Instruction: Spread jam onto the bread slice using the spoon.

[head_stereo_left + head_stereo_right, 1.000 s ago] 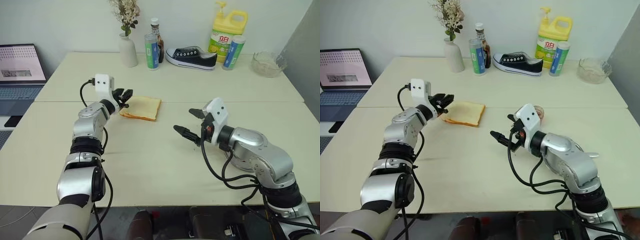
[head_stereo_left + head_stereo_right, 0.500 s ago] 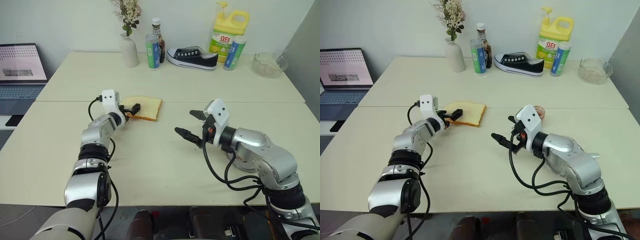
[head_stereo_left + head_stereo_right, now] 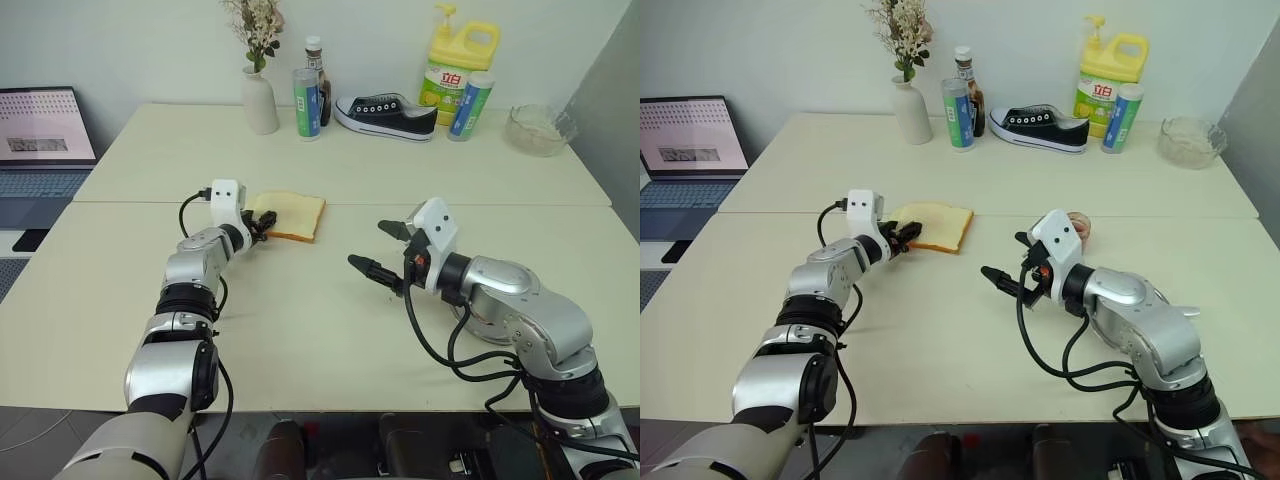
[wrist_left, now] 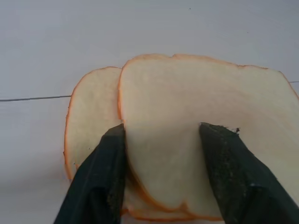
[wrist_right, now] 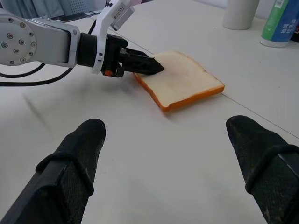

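Left eye view: pale surface point(image 3: 300, 310), largest; bread slice point(image 3: 293, 213) at 12 o'clock of centre, long axis lying 9-to-3. Left end effector point(image 3: 264, 221) touching bread's near-left corner, plainly nearer; right end effector point(image 3: 385, 250) well apart at 4 o'clock of bread, spread wide, holding nothing. Left wrist view alone: two stacked slices, top slice point(image 4: 201, 130) between part-open fingers point(image 4: 100, 179); whether truly gripped, cannot tell. Right wrist view: bread lying flat.
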You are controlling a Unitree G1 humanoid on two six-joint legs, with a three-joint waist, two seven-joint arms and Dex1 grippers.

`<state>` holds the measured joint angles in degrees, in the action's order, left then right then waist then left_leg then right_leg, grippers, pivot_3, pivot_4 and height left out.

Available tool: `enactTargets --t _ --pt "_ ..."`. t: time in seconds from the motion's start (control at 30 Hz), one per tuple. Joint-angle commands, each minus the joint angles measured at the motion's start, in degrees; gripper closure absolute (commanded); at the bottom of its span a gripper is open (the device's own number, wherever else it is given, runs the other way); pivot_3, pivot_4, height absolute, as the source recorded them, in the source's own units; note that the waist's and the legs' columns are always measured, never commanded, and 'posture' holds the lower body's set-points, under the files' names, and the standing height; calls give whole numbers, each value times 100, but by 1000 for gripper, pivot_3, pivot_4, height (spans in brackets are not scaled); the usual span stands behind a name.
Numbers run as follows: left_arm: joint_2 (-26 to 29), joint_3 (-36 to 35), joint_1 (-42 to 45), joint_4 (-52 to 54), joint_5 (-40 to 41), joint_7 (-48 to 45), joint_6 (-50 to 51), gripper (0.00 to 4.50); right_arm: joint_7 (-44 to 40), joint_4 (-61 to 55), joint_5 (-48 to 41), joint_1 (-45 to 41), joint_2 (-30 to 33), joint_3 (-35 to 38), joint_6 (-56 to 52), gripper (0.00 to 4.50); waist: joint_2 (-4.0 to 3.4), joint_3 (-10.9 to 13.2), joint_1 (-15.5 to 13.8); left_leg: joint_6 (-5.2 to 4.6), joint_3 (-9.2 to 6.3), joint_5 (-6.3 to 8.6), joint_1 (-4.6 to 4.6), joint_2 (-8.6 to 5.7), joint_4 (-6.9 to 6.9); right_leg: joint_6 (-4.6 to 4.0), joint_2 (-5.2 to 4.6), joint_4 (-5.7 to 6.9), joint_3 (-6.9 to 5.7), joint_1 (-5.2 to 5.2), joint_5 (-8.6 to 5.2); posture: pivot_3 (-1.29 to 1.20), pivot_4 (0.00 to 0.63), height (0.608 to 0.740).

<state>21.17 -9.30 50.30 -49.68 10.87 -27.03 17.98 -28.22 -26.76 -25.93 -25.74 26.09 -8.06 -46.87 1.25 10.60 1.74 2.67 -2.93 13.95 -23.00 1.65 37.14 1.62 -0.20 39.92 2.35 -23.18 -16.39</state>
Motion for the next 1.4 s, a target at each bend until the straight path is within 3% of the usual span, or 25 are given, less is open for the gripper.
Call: enactTargets --t 0.03,0.17,0.2,0.37,0.53,0.63,0.77,0.87,0.97,1.17,1.4 --pt "124 196 122 -123 -260 -86 -219 3235 1 -137 5 -57 -18 138 97 0 0 0 1 0 0 0 0 0 0 0 0 0 0 0 0 0 150 740" --pt "163 247 208 -297 -345 -111 -389 4404 3 -99 15 -64 -30 158 123 0 0 0 2 0 0 0 1 0 0 0 1 2 1 0 0 0 150 740" --pt "167 253 227 -333 -356 -117 -425 4479 5 -94 16 -64 -32 163 127 0 0 0 3 0 0 0 2 0 0 0 1 2 0 0 0 0 150 740" --pt "256 315 352 -123 -442 -283 -939 4479 -27 -197 -41 -3 46 246 73 0 0 0 3 0 0 0 3 0 0 0 2 5 1 0 0 0 150 740" --pt "413 316 344 1021 22 -1365 -702 4479 -292 -700 -442 267 545 673 -289 0 1 1 -11 2 -1 -1 -5 0 -3 0 0 -4 -1 -1 0 0 150 740" --pt "752 534 -7 2521 615 -2615 63 4479 -546 -1315 -1241 661 990 1350 -857 0 1 1 -7 3 -1 -1 -11 1 -8 0 0 -17 -1 -1 0 0 150 740" --pt "1173 751 -255 3703 1048 -3355 892 4479 -564 -1787 -2252 1061 1353 2156 -1392 0 1 1 6 4 1 -2 -9 5 -14 1 0 -31 1 0 -2 0 150 740" --pt "1749 1213 -682 5075 1835 -4608 1819 4479 -417 -2133 -3225 1470 1636 2878 -1733 0 0 1 30 3 5 -1 0 6 -14 1 3 -20 6 3 -3 0 150 740" --pt "1951 1930 -1045 5611 1645 -5082 1717 4479 -175 -2415 -4112 1919 1924 3268 -1841 0 -1 1 11 2 5 -1 6 7 -15 -2 4 -16 7 8 -5 0 150 740" --pt "1267 3063 -1053 4491 158 -4781 -190 4479 487 -2577 -4697 2372 2215 3157 -1619 0 3 2 -10 -6 4 -7 13 4 -1 21 7 -33 8 30 -16 0 150 740" --pt "572 3407 -440 2483 -1169 -4029 -2363 4479 962 -2624 -4811 2619 2384 3014 -1298 0 3 2 -6 -13 5 -9 11 3 -6 31 7 -87 10 54 -3 0 150 740"
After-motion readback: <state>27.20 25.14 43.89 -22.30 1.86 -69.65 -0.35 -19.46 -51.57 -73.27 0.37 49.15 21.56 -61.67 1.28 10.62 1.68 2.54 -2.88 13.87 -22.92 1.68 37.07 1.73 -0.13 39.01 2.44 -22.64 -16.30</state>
